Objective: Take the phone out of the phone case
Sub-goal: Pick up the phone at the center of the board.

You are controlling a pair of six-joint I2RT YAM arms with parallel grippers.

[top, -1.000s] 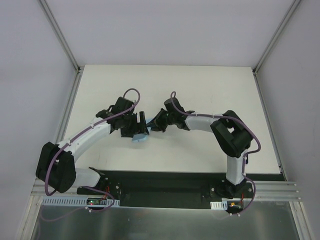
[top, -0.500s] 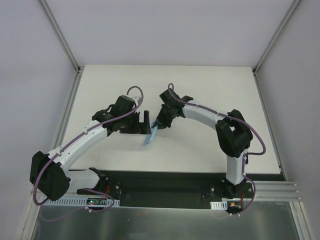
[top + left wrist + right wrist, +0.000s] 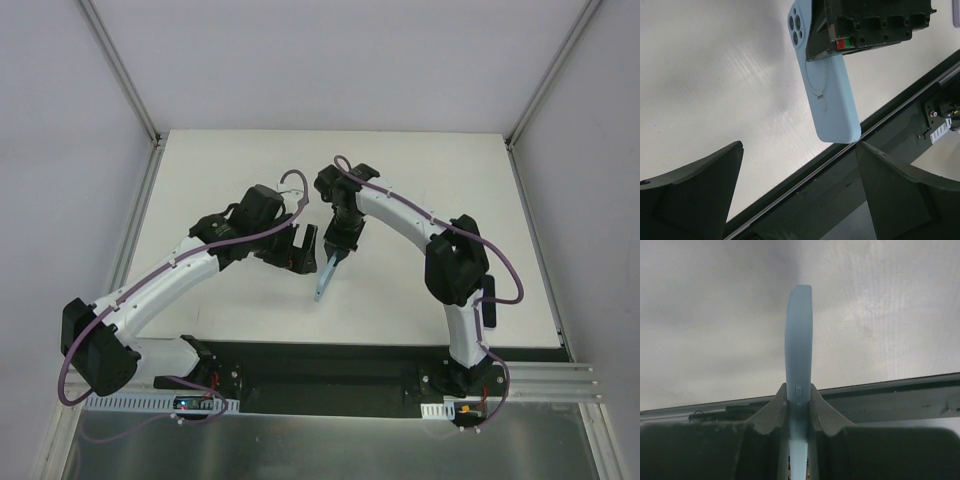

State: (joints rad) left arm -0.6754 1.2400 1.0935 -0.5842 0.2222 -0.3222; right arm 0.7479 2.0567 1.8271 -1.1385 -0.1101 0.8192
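A light-blue phone case (image 3: 323,277) hangs off the table, pinched at its upper end by my right gripper (image 3: 337,246), which is shut on it. The right wrist view shows the case (image 3: 798,335) edge-on between the fingers (image 3: 771,412), with a side button showing. In the left wrist view its back (image 3: 829,95) faces me, with camera cut-outs and a ring mark. My left gripper (image 3: 304,250) stands open just left of the case and touches nothing; its jaws (image 3: 799,150) are spread wide with the case's lower end beyond them. The case is empty.
The white table (image 3: 220,170) ends at a black base strip (image 3: 330,365) with a metal rail (image 3: 805,175) along the near edge. Slanted frame posts (image 3: 120,70) rise at the back corners. The right arm's elbow (image 3: 455,265) hangs over the table's right half.
The right gripper has carried the case to the right and turned it to hang toward the near edge. The left gripper has opened wider, come off the case and followed to the right.
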